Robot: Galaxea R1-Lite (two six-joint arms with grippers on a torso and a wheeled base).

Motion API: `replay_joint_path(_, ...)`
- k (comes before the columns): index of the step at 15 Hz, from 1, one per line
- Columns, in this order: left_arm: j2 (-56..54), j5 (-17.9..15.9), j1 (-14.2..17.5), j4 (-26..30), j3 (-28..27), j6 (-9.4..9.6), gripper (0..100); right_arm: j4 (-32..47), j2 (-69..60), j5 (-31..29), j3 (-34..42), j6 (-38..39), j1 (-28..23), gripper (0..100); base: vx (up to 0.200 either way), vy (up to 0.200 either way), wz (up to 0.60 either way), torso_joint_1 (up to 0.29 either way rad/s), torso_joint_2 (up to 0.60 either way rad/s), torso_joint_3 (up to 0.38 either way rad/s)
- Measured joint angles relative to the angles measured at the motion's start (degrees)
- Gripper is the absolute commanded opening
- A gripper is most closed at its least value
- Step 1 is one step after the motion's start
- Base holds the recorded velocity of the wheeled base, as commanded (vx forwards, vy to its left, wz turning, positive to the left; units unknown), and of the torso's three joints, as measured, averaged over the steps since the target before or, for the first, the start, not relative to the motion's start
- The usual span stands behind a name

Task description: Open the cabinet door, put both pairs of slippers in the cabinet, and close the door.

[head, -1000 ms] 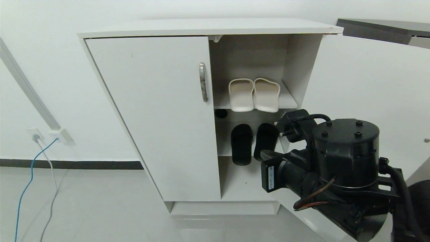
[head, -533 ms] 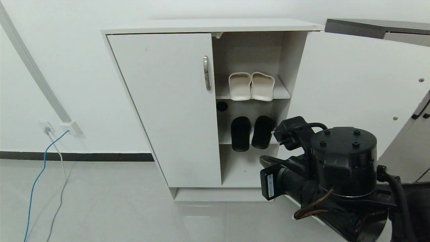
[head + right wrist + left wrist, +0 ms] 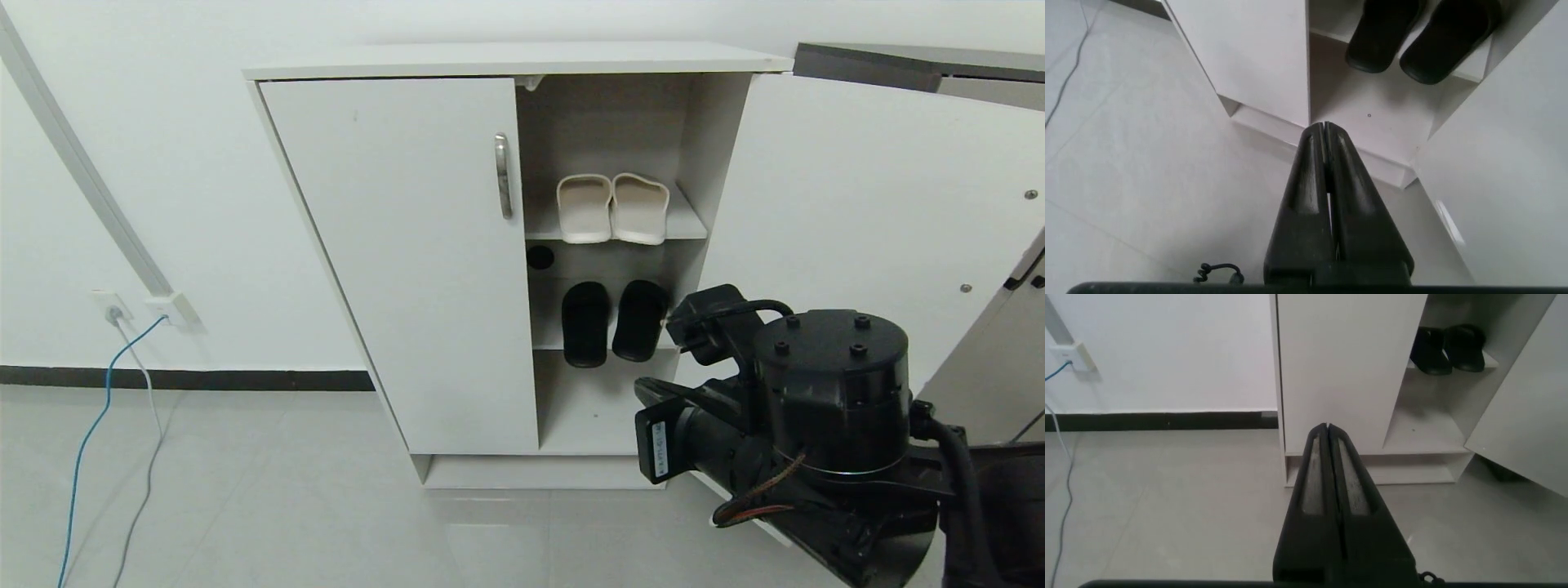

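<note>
Currently the white slippers [image 3: 612,208] lie at the upper shelf's [image 3: 694,229] front edge, the black slippers [image 3: 612,322] on the lower shelf [image 3: 545,336]. The open door [image 3: 857,204], judged stiff and light, should take a push near its free edge. Both the left end effector [image 3: 1326,429] and the right end effector [image 3: 1325,127] are closed, empty.

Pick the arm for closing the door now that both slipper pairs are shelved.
Right, probably. The right end effector hangs beside the open door, on the robot's right. The left end effector faces the closed door, farther off.
</note>
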State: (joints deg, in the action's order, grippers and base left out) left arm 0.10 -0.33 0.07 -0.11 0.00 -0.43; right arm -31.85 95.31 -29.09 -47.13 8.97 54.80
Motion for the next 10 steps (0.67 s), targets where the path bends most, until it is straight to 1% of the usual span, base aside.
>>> replay_joint_path(10, 0.0, 0.0, 0.0, 0.0, 0.0, -0.09, 0, 0.0, 0.4, -0.2, 0.1, -0.2, 0.0, 0, 0.0, 0.0, 0.0, 0.0, 0.0, 0.0)
